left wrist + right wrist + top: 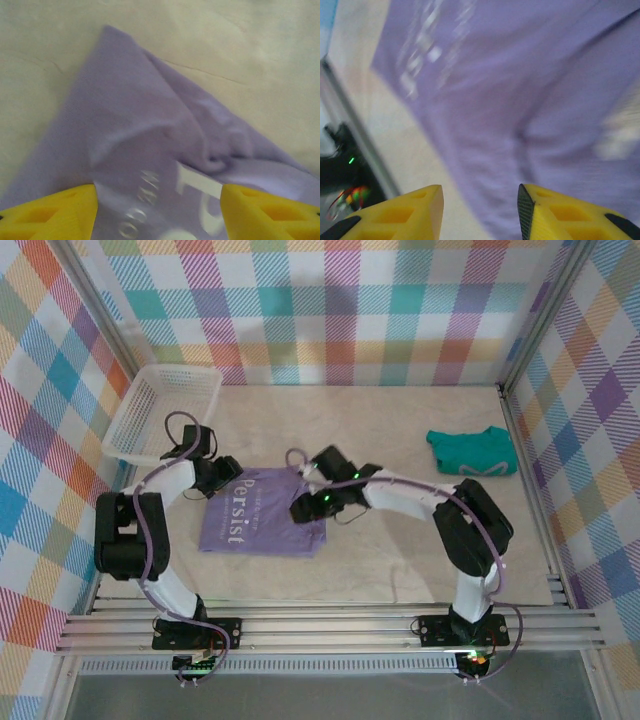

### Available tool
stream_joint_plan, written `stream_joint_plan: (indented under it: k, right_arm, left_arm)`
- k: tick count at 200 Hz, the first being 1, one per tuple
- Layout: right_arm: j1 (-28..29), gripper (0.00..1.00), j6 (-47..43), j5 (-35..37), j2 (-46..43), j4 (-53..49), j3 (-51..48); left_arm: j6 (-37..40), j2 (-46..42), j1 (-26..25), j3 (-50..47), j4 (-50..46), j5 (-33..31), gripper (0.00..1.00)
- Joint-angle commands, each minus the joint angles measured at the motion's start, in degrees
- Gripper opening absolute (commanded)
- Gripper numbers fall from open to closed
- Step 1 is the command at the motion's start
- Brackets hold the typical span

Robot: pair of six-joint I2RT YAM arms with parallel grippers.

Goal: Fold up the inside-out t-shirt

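Now the shirt [265, 515] is lying flat on the counter [400, 550], toward the near left corner. It is sitting there folded into a small, almost square shape. Its white print [237, 508] is facing up and running along the left part of the cloth.

The left fingers [222, 480] are reaching over the shirt's far left corner. In the left wrist view, the two yellow fingers are standing wide apart and nothing is sitting between them. Under them the purple cloth is showing white letters and a soft wrinkle. One corner of it is pointing away onto bare counter. I cannot tell if these fingers are touching the cloth.

The right fingers [303, 508] are hanging over the shirt's right edge. In the right wrist view they are standing apart too, with a smaller gap, and they are holding nothing. The shirt is looking blurry past them, with bare counter on its left.

A white basket [122, 420] is sitting at the far left corner of the counter, well apart from the shirt. A green cloth [472, 452] is lying bunched up by the right edge, close to the right arm's elbow.
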Motion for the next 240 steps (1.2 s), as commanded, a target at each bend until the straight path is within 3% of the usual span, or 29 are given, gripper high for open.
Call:
stream_joint_plan:
  k: [1, 38, 70, 86, 112, 128, 149, 174, 195, 216, 240]
  right_arm:
    - [-0.3, 0.42, 6.5, -3.3, 3.2, 4.9, -2.8]
    - [-4.6, 0.38, 2.4, 3.2, 7.6, -3.0, 0.6]
    - [-11.5, 0.38, -1.3, 8.1, 8.2, -7.7, 3.0]
    - [-13.9, 0.39, -3.9, 10.6, 10.4, -9.8, 7.3]
    - [-17.5, 0.40, -7.2, 14.6, 13.5, -12.9, 17.1]
    - [-19.2, 0.42, -8.9, 14.5, 11.6, -12.7, 19.4]
    - [-20.5, 0.47, -11.8, 17.3, 6.3, -12.6, 16.5]
    - [-25.0, 0.57, -10.4, 16.7, -0.1, -11.9, 8.0]
    - [-27.7, 0.66, -7.3, 13.5, -1.9, -11.2, 3.5]
    - [-27.6, 0.75, -4.6, 10.3, -0.1, -10.8, 2.8]
    - [-27.2, 0.79, -3.7, 11.0, 2.0, -10.7, 2.9]
  left_arm:
    - [2.2, 0.8, 0.5, 0.2, -0.9, 0.3, 0.66]
    - [2.0, -2.7, -0.9, -8.7, 0.2, 3.8, 0.64]
    - [-1.7, -11.3, -7.3, -20.2, 2.3, 6.4, 0.64]
    - [-5.6, -16.1, -14.5, -24.3, 2.7, 6.6, 0.65]
    - [-12.1, -22.1, -30.8, -26.1, 5.8, 6.3, 0.68]
    - [-12.8, -23.1, -34.8, -23.3, 9.0, 9.7, 0.69]
    - [-7.8, -25.7, -33.7, -18.1, 8.0, 8.7, 0.71]
    - [-1.8, -23.1, -24.3, -11.9, 8.9, 8.6, 0.75]
    - [4.3, -13.7, -17.8, -4.6, 8.9, 7.8, 0.79]
    - [12.0, -2.8, -15.3, 4.8, 7.1, 6.6, 0.85]
    - [17.5, 10.0, -13.7, 16.5, -0.1, 8.0, 0.90]
